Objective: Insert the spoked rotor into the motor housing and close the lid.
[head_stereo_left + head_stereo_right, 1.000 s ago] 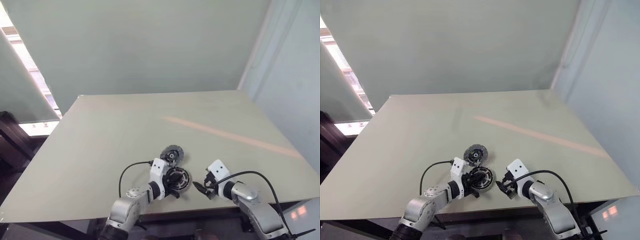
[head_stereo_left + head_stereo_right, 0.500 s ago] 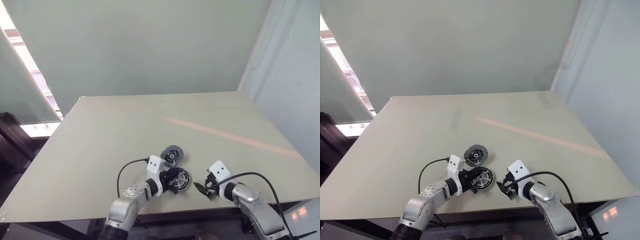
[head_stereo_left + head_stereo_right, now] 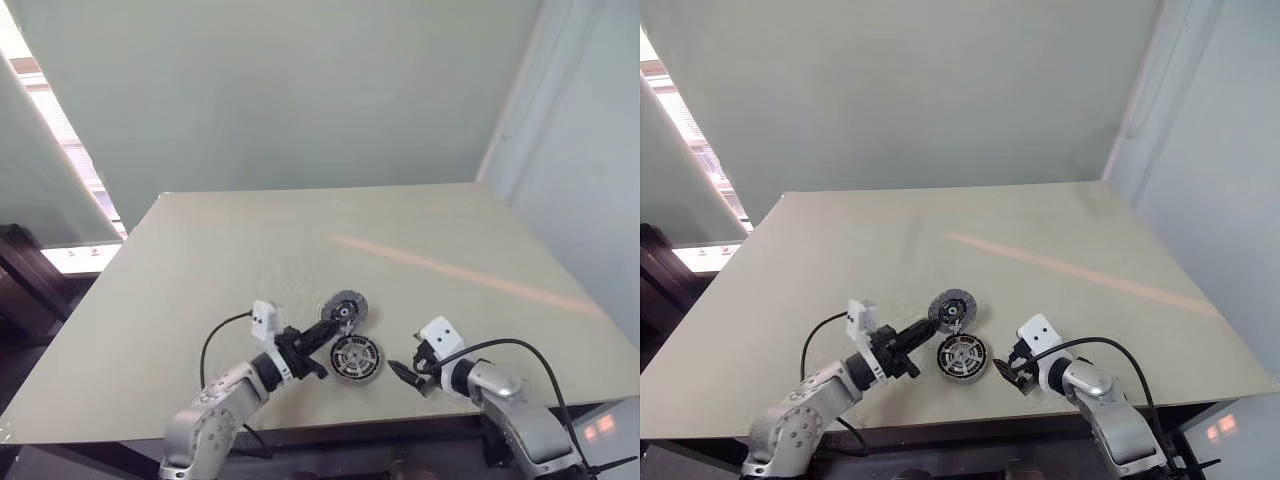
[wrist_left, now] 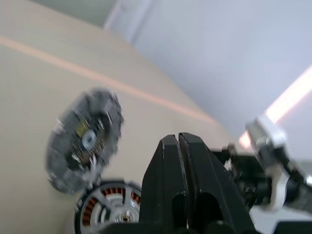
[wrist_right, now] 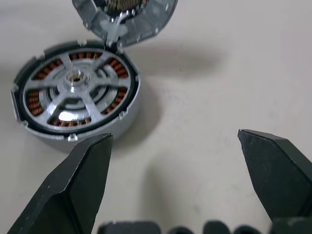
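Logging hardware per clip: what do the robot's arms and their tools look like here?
Both arms are silver-grey metal with rounded joint housings and black collars at the wrists. Each carries a white boxy block above the wrist and a looping black cable. The left tool and the right tool each have two black, wedge-shaped fingers. No markings are legible.

Both arms: silver-grey metallic forearm shells, white blocky wrist modules with small dark dots, black cable looping from each wrist. Left claw (image 3: 322,339) and right claw (image 3: 400,374): matte black, tapered wedge-shaped fingers.
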Robot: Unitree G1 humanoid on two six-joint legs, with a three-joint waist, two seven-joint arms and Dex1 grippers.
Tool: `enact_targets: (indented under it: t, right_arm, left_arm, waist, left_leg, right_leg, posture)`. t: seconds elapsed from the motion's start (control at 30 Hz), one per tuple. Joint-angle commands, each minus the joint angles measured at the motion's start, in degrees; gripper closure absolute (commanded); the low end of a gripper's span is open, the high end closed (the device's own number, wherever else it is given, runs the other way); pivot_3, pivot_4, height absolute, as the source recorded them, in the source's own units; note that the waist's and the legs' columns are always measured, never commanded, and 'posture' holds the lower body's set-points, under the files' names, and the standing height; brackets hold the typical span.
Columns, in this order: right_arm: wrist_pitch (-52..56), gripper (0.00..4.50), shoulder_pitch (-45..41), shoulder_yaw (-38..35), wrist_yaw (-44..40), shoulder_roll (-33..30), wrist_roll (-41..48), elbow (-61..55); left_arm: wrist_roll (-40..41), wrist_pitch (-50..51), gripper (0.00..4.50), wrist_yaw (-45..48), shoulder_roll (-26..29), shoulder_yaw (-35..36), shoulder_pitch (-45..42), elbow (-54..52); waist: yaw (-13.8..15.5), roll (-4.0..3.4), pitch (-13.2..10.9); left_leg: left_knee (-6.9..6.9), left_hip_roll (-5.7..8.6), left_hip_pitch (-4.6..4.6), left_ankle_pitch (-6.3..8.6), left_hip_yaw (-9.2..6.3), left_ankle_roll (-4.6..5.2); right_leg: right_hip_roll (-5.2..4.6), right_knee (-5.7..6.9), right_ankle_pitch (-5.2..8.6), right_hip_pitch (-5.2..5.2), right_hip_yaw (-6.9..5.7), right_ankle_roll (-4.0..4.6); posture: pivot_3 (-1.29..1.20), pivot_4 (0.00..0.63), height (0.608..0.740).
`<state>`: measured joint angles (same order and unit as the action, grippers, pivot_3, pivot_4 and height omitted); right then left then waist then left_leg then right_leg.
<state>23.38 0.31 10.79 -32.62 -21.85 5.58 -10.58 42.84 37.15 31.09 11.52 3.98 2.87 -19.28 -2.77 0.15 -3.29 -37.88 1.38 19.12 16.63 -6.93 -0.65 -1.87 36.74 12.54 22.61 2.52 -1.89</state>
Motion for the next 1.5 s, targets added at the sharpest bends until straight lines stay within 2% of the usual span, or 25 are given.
enact_targets:
  t: [0.03, 0.4, 0.8, 0.93, 1.03, 1.13, 1.27, 1.37, 1.5]
  right_arm:
    - [-0.6, 0.00, -1.7, -1.3, -0.7, 0.0, 1.5, -1.2]
    - [0.9, 0.00, -1.1, -2.0, -2.1, 0.0, 3.7, -3.1]
    - [2.3, 0.00, -1.6, -1.7, -2.6, 0.7, 5.8, -3.4]
    - [4.5, 0.00, -1.5, -2.7, -2.7, 1.1, 8.4, -4.7]
    - [8.1, 0.00, -1.8, -1.8, -4.0, -0.8, 9.2, -6.6]
    - [8.0, 0.00, -3.2, 2.8, -7.0, -6.6, 4.6, -9.3]
    - [5.6, 0.00, -7.4, 10.8, -11.9, -15.1, -3.1, -10.8]
    - [5.1, 0.00, -12.3, 16.2, -16.2, -18.0, -7.0, -11.5]
    - [2.4, 0.00, -20.3, 24.4, -22.5, -19.8, -14.5, -10.3]
  left_arm:
    - [1.8, -0.5, 4.47, -1.5, 0.5, 3.0, -0.8, -1.4]
    - [1.9, -2.7, 4.47, -5.3, 0.3, 8.3, -1.2, 0.0]
    - [-4.2, -6.0, 4.47, -8.1, -0.3, 7.0, -6.3, 7.5]
    - [-4.2, -6.3, 4.47, -7.5, -0.7, 7.0, -7.2, 8.6]
    - [-3.3, -5.4, 4.47, -6.2, 0.0, 7.2, -6.6, 8.8]
    - [-0.9, -1.7, 4.47, -2.9, 2.9, 7.6, -4.3, 7.7]
    - [-3.1, 1.6, 4.47, 1.9, 10.6, 4.7, -1.0, 7.0]
    - [-4.6, 3.1, 4.47, 6.0, 16.2, 1.7, 1.0, 5.7]
    - [-10.7, 2.1, 4.47, 10.9, 23.6, -5.9, 2.2, 3.2]
  waist:
    - [0.0, 0.00, 0.0]
    - [0.0, 0.03, -0.1]
    - [0.0, 0.05, -0.1]
    - [0.0, 0.05, -0.1]
    - [0.0, 0.05, -0.1]
    - [-0.1, 0.02, -0.1]
    - [0.0, 0.04, -0.1]
    - [0.3, 0.04, -0.1]
    - [0.0, 0.07, -0.3]
  left_leg:
    - [0.01, 0.00, 0.00, 0.00, 0.00, 0.00]
    - [0.00, 0.00, 0.01, 0.00, 0.00, 0.00]
    - [0.01, 0.02, 0.02, 0.00, 0.01, -0.01]
    - [0.01, 0.03, 0.03, 0.00, 0.01, -0.01]
    - [0.03, 0.03, 0.07, 0.00, 0.01, 0.00]
    - [0.00, 0.03, 0.24, 0.00, 0.04, 0.00]
    - [0.00, 0.00, 0.46, -0.01, 0.04, 0.00]
    - [0.03, 0.00, 0.48, -0.01, 0.03, -0.01]
    - [-0.02, 0.01, 0.50, -0.01, 0.12, -0.01]
  right_leg:
    - [0.00, 0.00, 0.00, 0.01, 0.00, 0.00]
    - [0.00, 0.00, 0.00, 0.02, 0.01, 0.00]
    - [0.00, -0.01, 0.00, 0.02, 0.01, -0.01]
    - [0.00, -0.01, -0.01, 0.03, 0.01, -0.01]
    - [0.00, -0.02, -0.02, 0.08, 0.01, -0.03]
    - [0.00, 0.00, -0.04, 0.24, 0.03, -0.07]
    - [0.02, 0.05, -0.07, 0.55, 0.00, -0.11]
    - [0.02, 0.05, -0.06, 0.60, -0.03, -0.10]
    - [-0.03, 0.04, -0.02, 0.64, 0.01, -0.02]
  posture:
    - [0.00, 0.000, 0.740]
    - [0.00, 0.000, 0.740]
    - [0.00, 0.000, 0.740]
    - [0.00, 0.000, 0.740]
    - [0.00, 0.000, 0.740]
    - [0.00, 0.000, 0.740]
    - [0.00, 0.000, 0.740]
    - [0.00, 0.000, 0.740]
    - [0.00, 0.000, 0.740]
